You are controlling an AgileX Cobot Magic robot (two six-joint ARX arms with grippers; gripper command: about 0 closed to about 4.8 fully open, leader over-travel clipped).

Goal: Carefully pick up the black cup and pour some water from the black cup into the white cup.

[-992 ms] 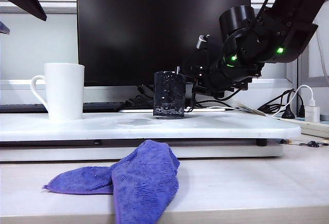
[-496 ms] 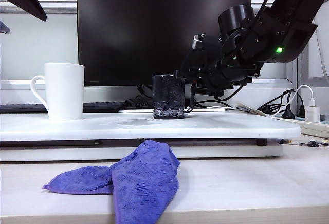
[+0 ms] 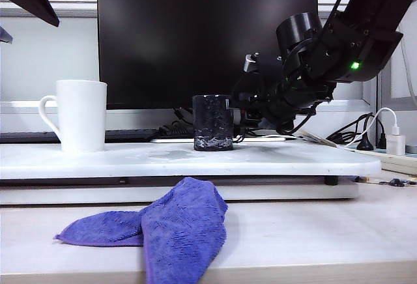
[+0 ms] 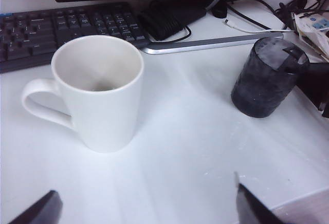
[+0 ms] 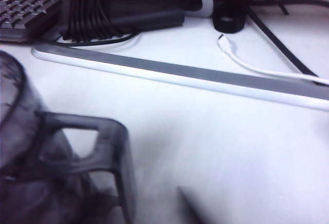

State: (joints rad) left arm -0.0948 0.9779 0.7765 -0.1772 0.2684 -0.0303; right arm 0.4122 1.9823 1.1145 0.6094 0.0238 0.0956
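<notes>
The black cup (image 3: 213,122) stands upright near the middle of the white board (image 3: 293,160). It also shows in the left wrist view (image 4: 264,77). My right gripper (image 3: 238,118) sits level at the cup's handle (image 5: 110,147). One dark fingertip (image 5: 189,206) stands clear of the handle, so the jaws are apart. The white cup (image 3: 81,114) stands on the board's left end, handle outward, well apart from the black cup. My left gripper (image 4: 146,206) hovers open above and in front of the white cup (image 4: 100,95), holding nothing. I cannot make out the water.
A black monitor (image 3: 207,40) fills the back, with a keyboard (image 4: 61,29) and a coiled cable bundle (image 4: 172,16) at its silver base. A purple cloth (image 3: 169,228) lies on the wooden desk in front of the board. A power strip and charger (image 3: 395,142) sit at the right.
The black cup came down slightly and moved a little left, and now rests flat on the board. The right wrist rolled and dipped, and its jaws parted from the handle.
</notes>
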